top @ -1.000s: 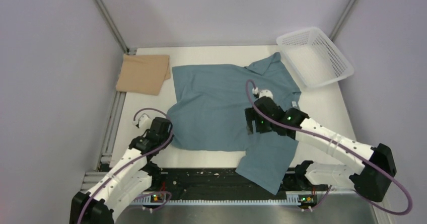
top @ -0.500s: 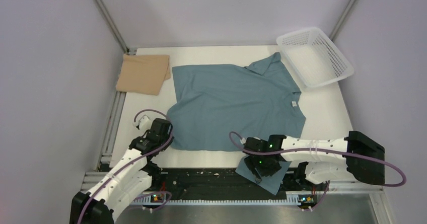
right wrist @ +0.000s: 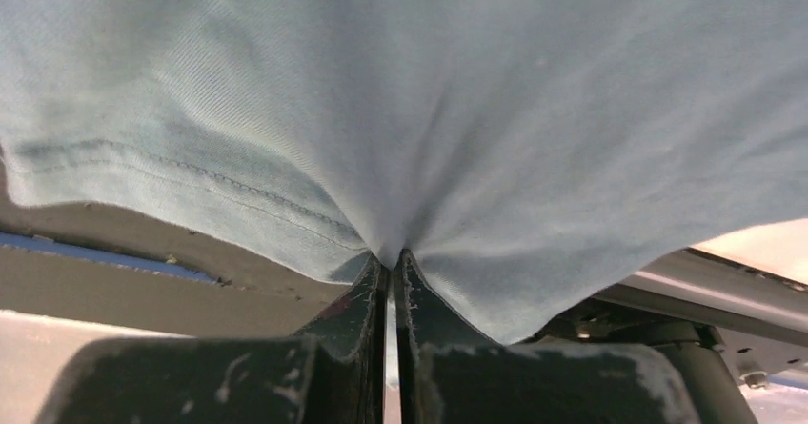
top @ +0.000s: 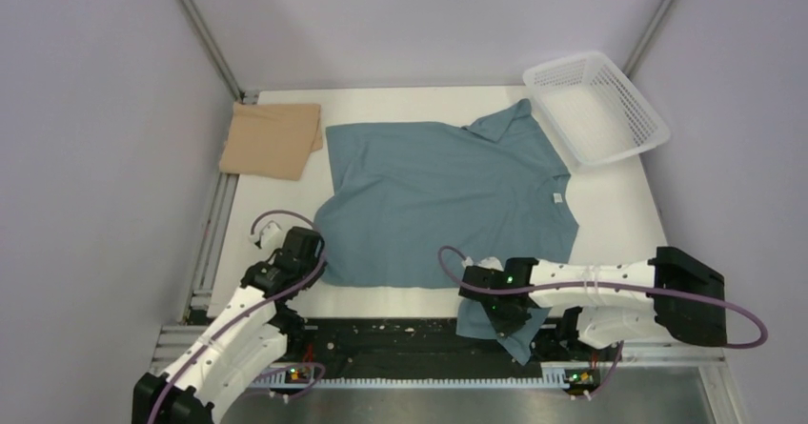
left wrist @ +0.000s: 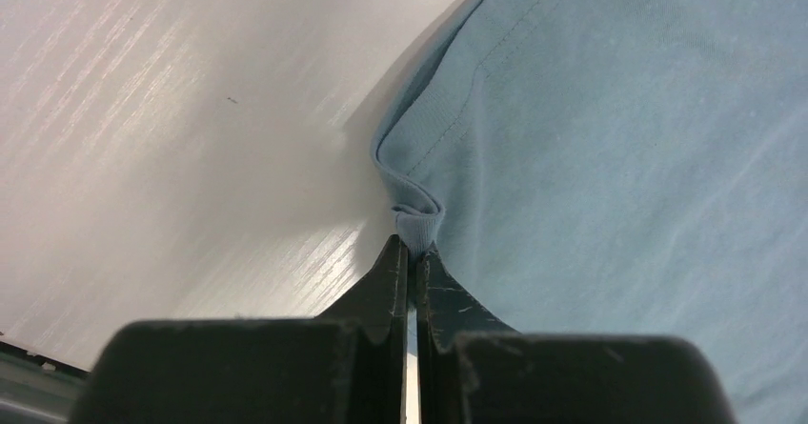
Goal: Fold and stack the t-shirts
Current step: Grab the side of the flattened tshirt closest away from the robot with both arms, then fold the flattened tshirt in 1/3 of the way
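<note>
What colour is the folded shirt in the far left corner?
Tan-beige; the folded shirt shows best from the top camera.

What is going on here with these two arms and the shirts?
Two robot arms are handling a teal-blue t-shirt spread on the table. The left hand is shut on its near left corner; the right hand is shut on the part hanging over the table's near edge. A tan t-shirt lies folded at the far left, a white basket at the far right.
</note>
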You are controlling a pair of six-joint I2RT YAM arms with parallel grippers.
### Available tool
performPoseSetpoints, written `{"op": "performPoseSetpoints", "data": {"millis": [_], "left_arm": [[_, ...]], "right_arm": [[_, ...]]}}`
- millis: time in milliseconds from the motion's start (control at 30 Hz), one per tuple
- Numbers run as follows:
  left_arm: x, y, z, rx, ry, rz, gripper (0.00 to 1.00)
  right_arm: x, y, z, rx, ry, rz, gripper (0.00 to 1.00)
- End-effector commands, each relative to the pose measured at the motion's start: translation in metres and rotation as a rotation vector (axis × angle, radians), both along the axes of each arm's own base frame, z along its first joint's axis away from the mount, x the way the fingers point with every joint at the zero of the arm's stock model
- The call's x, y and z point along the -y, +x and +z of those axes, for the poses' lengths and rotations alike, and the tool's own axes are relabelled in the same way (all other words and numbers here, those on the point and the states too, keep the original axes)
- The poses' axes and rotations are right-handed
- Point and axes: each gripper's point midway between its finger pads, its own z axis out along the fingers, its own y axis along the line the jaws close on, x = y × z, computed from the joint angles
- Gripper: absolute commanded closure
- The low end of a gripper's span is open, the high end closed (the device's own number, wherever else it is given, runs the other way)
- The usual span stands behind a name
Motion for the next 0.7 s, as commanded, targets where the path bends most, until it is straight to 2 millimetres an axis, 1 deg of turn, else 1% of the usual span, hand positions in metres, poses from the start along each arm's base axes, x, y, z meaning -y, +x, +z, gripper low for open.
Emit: {"op": "performPoseSetpoints", "data": {"millis": [0, 100, 167, 233, 300, 367, 467, 500, 600, 667], "left_arm": [[-0.001, -0.003, 0.006, 0.005, -0.006, 0.005, 1.0], [0.003, -0.001, 0.014, 0.029, -0.028, -0.01, 1.0], [0.006, 0.003, 0.02, 0.055, -0.041, -0.015, 1.0], [0.007, 0.008, 0.027, 0.085, -0.043, -0.025, 1.0], [0.008, 0.016, 0.037, 0.121, -0.043, -0.024, 1.0], [0.008, 0.027, 0.048, 0.174, -0.042, -0.018, 1.0], [0.011, 0.042, 0.064, 0.24, -0.04, -0.017, 1.0], [0.011, 0.047, 0.07, 0.252, -0.036, -0.014, 1.0], [0.01, 0.062, 0.086, 0.283, -0.01, 0.003, 1.0], [0.009, 0.075, 0.09, 0.29, 0.019, 0.014, 1.0]], "right_arm": [[0.009, 0.024, 0.017, 0.171, -0.02, -0.072, 1.0], [0.004, 0.051, 0.044, 0.311, 0.008, -0.104, 1.0], [0.002, 0.072, 0.062, 0.401, 0.03, -0.147, 1.0], [0.004, 0.097, 0.08, 0.493, 0.044, -0.202, 1.0], [0.006, 0.122, 0.101, 0.585, 0.06, -0.245, 1.0], [0.01, 0.147, 0.126, 0.695, 0.071, -0.302, 1.0], [0.014, 0.179, 0.156, 0.824, 0.084, -0.364, 1.0], [0.017, 0.191, 0.165, 0.857, 0.092, -0.383, 1.0], [0.017, 0.219, 0.181, 0.912, 0.143, -0.43, 1.0], [0.018, 0.237, 0.189, 0.956, 0.174, -0.459, 1.0]]}}
